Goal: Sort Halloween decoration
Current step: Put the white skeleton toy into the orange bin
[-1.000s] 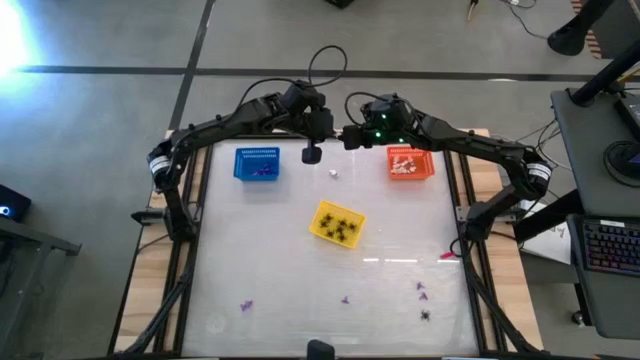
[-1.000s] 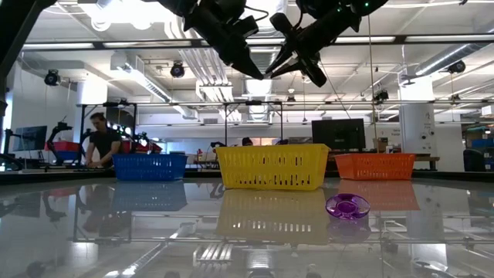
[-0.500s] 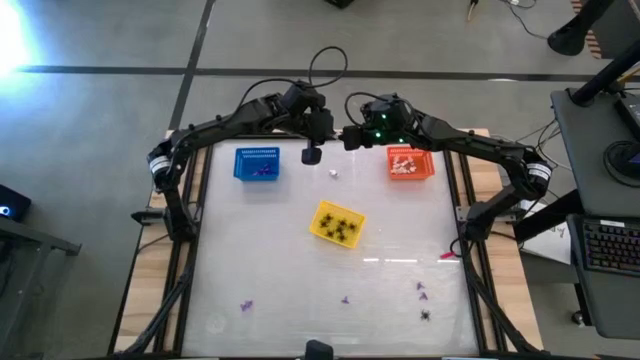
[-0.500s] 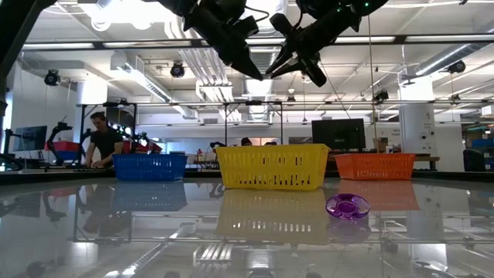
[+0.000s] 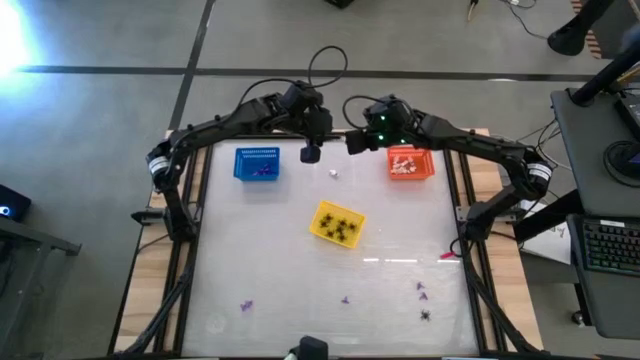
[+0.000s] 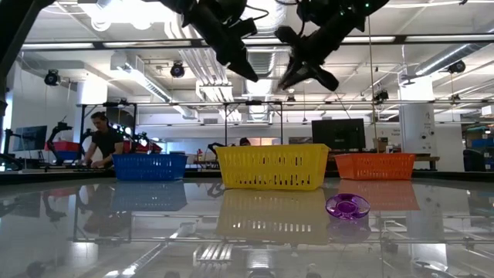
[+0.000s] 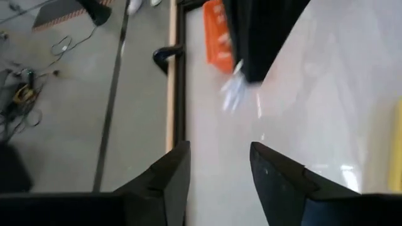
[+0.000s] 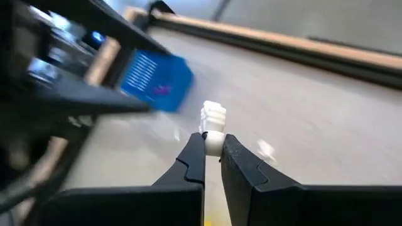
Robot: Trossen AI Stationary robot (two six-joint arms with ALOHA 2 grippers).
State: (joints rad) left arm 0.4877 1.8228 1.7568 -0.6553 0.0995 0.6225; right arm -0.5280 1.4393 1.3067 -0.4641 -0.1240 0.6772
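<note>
Three small square plastic baskets sit on the white table [image 5: 300, 270] — one blue basket [image 5: 256, 163], one yellow basket [image 5: 337, 222] in the middle, one orange basket [image 5: 410, 163]. The right gripper [image 8: 212, 149] hangs high between the blue and orange baskets, its fingers pinched on one tiny white toy piece [image 8: 213, 123]. The left gripper [image 7: 217, 164] hangs just beside it, nearer the blue basket, fingers apart and holding nothing. Far from the yellow basket, near the table's front edge, lie four purple bits [image 5: 245, 305] and one black spider [image 5: 426, 315].

Both arms reach inward high above the table's far side (left gripper [image 5: 311, 152] jaws parted, right gripper [image 5: 352, 143] jaws pinched).
</note>
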